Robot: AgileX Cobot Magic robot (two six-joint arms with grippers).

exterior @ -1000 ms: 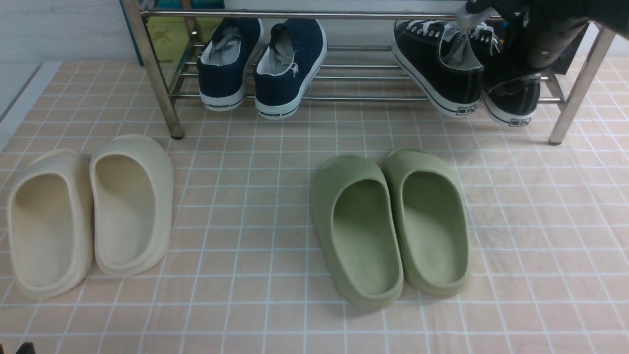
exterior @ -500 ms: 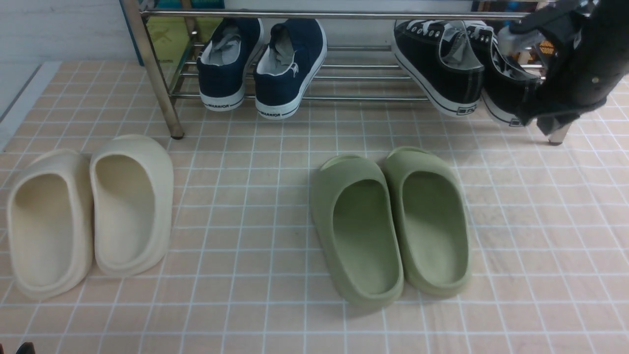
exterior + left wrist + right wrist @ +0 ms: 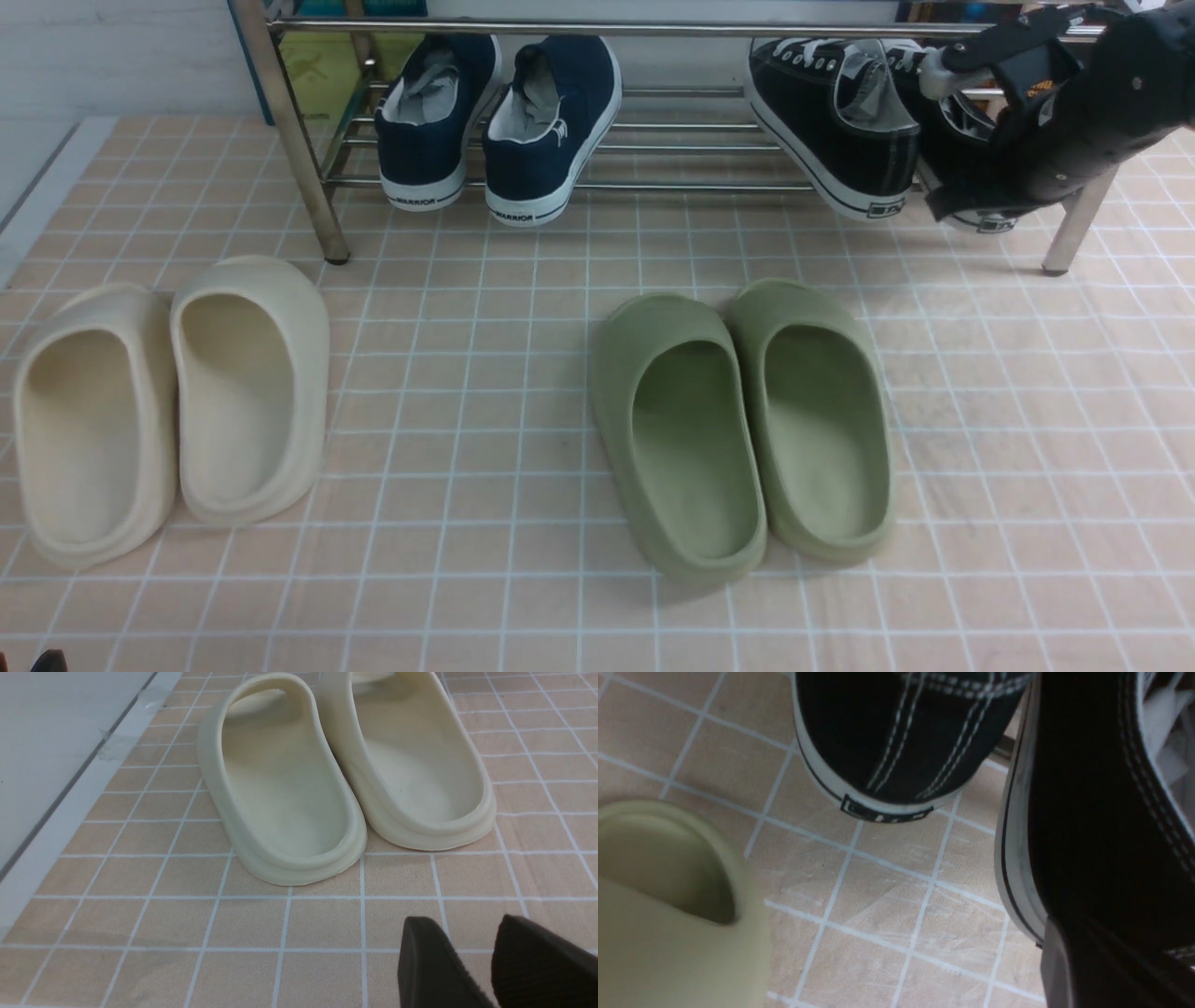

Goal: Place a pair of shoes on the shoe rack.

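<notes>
Left gripper (image 3: pixel 467 933): jaws slightly spread, holding nothing. Right gripper (image 3: pixel 966 191) against right black sneaker (image 3: pixel 1087 812); jaws' spread cannot be determined.

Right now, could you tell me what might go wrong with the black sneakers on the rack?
1. The black sneakers lie tilted, heels overhanging the shoe rack; the right sneaker, beside the right tool, might be dragged off if it pulls back.
2. The right arm passes the rack's right leg and could knock it.
</notes>
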